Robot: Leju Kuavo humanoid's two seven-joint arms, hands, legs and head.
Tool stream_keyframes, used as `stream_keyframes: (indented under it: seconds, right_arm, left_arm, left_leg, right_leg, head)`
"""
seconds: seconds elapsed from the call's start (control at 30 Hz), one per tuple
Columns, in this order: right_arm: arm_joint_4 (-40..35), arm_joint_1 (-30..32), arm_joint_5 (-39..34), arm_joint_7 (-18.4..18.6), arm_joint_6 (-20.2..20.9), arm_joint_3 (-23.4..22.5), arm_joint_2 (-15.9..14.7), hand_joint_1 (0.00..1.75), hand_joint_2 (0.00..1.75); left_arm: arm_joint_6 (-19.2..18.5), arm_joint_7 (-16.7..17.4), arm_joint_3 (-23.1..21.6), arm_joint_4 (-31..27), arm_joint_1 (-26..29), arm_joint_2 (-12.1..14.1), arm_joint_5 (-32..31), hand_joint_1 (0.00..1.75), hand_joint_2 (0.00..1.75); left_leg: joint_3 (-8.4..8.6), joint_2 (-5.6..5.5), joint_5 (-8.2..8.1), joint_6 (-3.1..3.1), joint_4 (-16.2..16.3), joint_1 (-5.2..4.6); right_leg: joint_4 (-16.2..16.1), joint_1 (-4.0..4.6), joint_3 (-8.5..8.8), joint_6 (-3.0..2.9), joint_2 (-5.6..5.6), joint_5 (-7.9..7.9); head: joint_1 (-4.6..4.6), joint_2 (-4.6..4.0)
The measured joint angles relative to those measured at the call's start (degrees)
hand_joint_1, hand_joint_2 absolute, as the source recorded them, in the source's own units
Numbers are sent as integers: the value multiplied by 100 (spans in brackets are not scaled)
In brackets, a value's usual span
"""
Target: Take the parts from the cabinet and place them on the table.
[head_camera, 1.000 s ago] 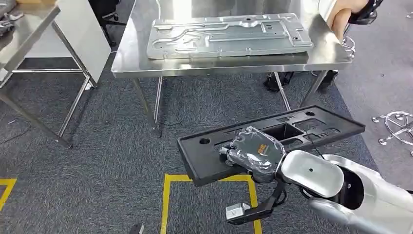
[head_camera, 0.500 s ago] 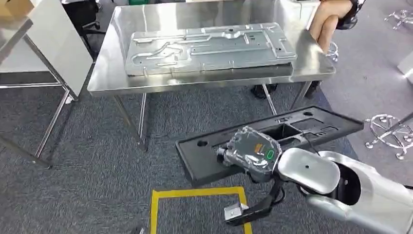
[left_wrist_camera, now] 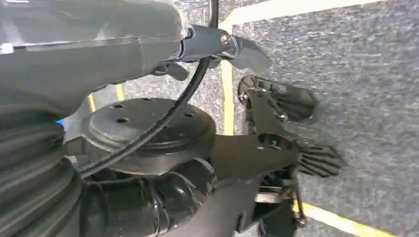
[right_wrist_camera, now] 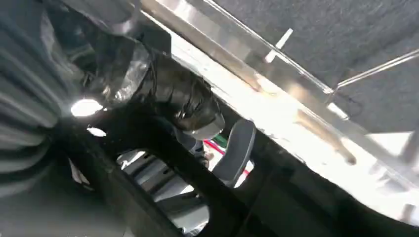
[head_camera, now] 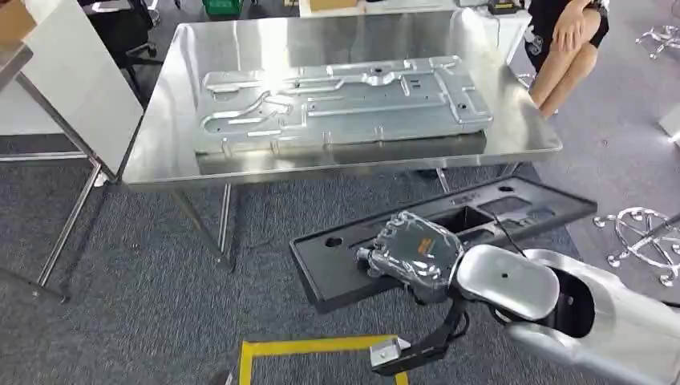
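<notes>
My right hand (head_camera: 413, 255) grips a long black plastic panel (head_camera: 513, 210) with cut-outs, carrying it level over the carpet just short of the steel table (head_camera: 176, 120). A large stamped silver metal plate (head_camera: 345, 100) lies flat on that table. In the right wrist view the wrapped dark fingers (right_wrist_camera: 170, 96) clasp the black panel (right_wrist_camera: 163, 168), with the table's bright edge (right_wrist_camera: 276, 108) beyond. My left hand (left_wrist_camera: 148, 207) hangs low over the floor, and its fingers are too dark to read.
A person (head_camera: 569, 40) sits at the table's far right corner. A chrome chair base (head_camera: 641, 241) stands on the carpet to the right. A white board (head_camera: 72, 80) leans by another table on the left. Yellow floor tape (head_camera: 313, 346) lies near my feet.
The whole view has shifted as I moved toward the table, which now sits lower and larger in the picture. The yellow tape slid down. My right hand still holds the black panel.
</notes>
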Motion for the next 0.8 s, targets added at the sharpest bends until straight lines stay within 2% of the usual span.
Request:
stream_keyframes:
  seconds: [0.03,0.07,0.1,0.13,0.17,0.2,0.23,0.27,0.3,0.33,0.37,0.4,0.43,0.47,0.5,0.53,0.57,0.6,0.67,0.7,0.73,0.77,0.8]
  right_arm:
    - [-4,-23,-17,13,-4,0,0,175,175]
    - [-2,-28,-52,15,-9,4,-4,175,175]
    - [7,-39,-65,33,-9,24,-7,175,175]
    - [9,-52,-78,33,-15,57,-4,175,175]
    - [15,-50,-107,33,-20,87,-4,175,175]
    - [22,-48,-133,33,-22,125,-4,175,175]
    - [31,-41,-157,33,-33,177,0,175,175]
    - [44,-32,-166,39,-44,223,11,175,175]
    - [55,-29,-168,48,-57,260,13,175,175]
    - [66,-29,-170,50,-63,280,15,175,175]
    - [81,-24,-173,52,-70,303,15,175,175]
    - [103,-24,-177,52,-72,348,35,175,175]
    - [116,-37,-186,57,-74,378,72,175,175]
    - [133,-37,-216,57,-70,378,112,175,175]
    - [144,-78,-236,59,-70,378,163,175,175]
    - [172,-146,-253,81,-66,378,220,175,175]
    - [199,-196,-256,98,-63,378,292,175,175]
    - [225,-253,-253,120,-52,383,372,175,175]
    - [315,-299,-253,140,-24,426,607,175,175]
    - [352,-300,-253,151,-20,464,722,175,175]
    - [395,-300,-253,151,-17,511,850,175,175]
    - [424,-301,-262,151,-17,540,942,175,175]
    - [450,-308,-262,151,-17,557,1036,175,175]
  left_arm:
    - [0,0,0,0,-12,6,2,0,175]
    - [-4,-11,0,0,-4,4,4,0,175]
    - [-24,-31,-2,0,-16,2,4,0,175]
    - [-35,-37,-4,0,-23,2,7,0,175]
    - [-37,-44,-7,0,-37,2,11,0,175]
    - [-37,-48,-7,0,-44,2,15,0,175]
    - [-37,-52,-7,0,-47,0,18,0,175]
    - [-37,-55,-7,0,-38,0,22,0,175]
    - [-37,-55,-9,2,-22,0,22,0,175]
    - [-35,-55,-9,0,-14,2,24,0,175]
    - [-35,-55,-9,2,7,0,26,0,175]
    - [-35,-55,-11,2,33,2,37,0,175]
    - [-33,-59,-13,2,10,0,39,0,175]
    - [-33,-61,-20,2,6,2,39,0,175]
    - [-33,-61,-24,2,-2,2,39,0,175]
    - [-31,-61,-35,2,-18,0,39,0,175]
    - [-33,-59,-46,2,-31,-2,39,0,175]
    - [-33,-59,-57,2,-52,-2,39,0,175]
    - [-33,-42,-72,2,-94,-4,39,0,175]
    - [-33,-33,-85,2,-101,-7,39,0,175]
    - [-33,-24,-94,2,-103,-7,39,0,175]
    - [-33,-22,-98,2,-97,-7,39,0,175]
    - [-33,-17,-101,2,-95,-9,39,0,175]
  left_leg:
    - [-30,3,40,-31,211,-22]
    - [-141,17,121,-80,494,1]
    - [-354,22,133,-131,839,28]
    - [-626,24,28,-168,1152,65]
    - [-865,29,-214,-204,1367,101]
    - [-1068,42,-554,-240,1467,132]
    - [-1208,55,-750,-269,1426,160]
    - [-1281,61,-725,-299,1255,181]
    - [-1282,62,-465,-284,919,197]
    - [-1255,64,-46,-263,555,203]
    - [-1234,67,664,-229,118,204]
    - [-1333,61,935,-224,-31,167]
    - [-1288,57,927,-189,22,156]
    - [-1267,50,966,-151,62,145]
    - [-1260,47,936,-119,56,117]
    - [-1218,56,947,-78,-4,158]
    - [-1169,60,949,-55,-48,175]
    - [-1153,64,930,-6,-62,174]
    - [-1127,65,888,42,-61,157]
    - [-1115,61,866,57,-54,143]
    - [-1096,55,837,58,-43,132]
    - [-1073,44,805,53,-22,126]
    - [-1041,27,764,48,3,122]
  right_leg:
    - [-22,-47,174,-28,24,13]
    - [-74,-51,302,-73,-1,-50]
    - [-103,-62,402,-121,-4,-90]
    - [-139,-67,483,-137,1,-134]
    - [-178,-73,564,-133,9,-183]
    - [-209,-83,654,-120,14,-244]
    - [-226,-93,746,-104,26,-314]
    - [-227,-104,846,-81,29,-394]
    - [-226,-114,960,-51,31,-490]
    - [-222,-123,1059,-24,27,-569]
    - [-237,-126,1066,9,18,-656]
    - [-140,-114,1171,43,41,-731]
    - [-149,-99,1147,109,62,-821]
    - [-169,-98,1155,154,63,-869]
    - [-203,-111,1193,189,62,-890]
    - [-224,-121,1237,222,73,-913]
    - [-122,-139,1234,232,34,-972]
    - [154,-128,1086,232,19,-1143]
    - [1058,-121,560,248,22,-1534]
    - [1425,-123,303,253,21,-1614]
    - [1549,-121,160,247,21,-1547]
    - [1424,-116,138,232,21,-1338]
    - [1052,-110,232,204,21,-994]
  head:
    - [-9,2]
    - [7,0]
    - [-15,0]
    - [-7,0]
    - [-15,2]
    - [-11,0]
    - [-15,0]
    - [-13,0]
    - [-13,0]
    - [-13,0]
    - [-9,0]
    - [-6,0]
    - [-9,0]
    - [-13,0]
    - [-4,0]
    - [-9,0]
    - [-7,0]
    - [7,0]
    - [0,0]
    - [0,0]
    - [-2,0]
    - [0,0]
    - [0,2]
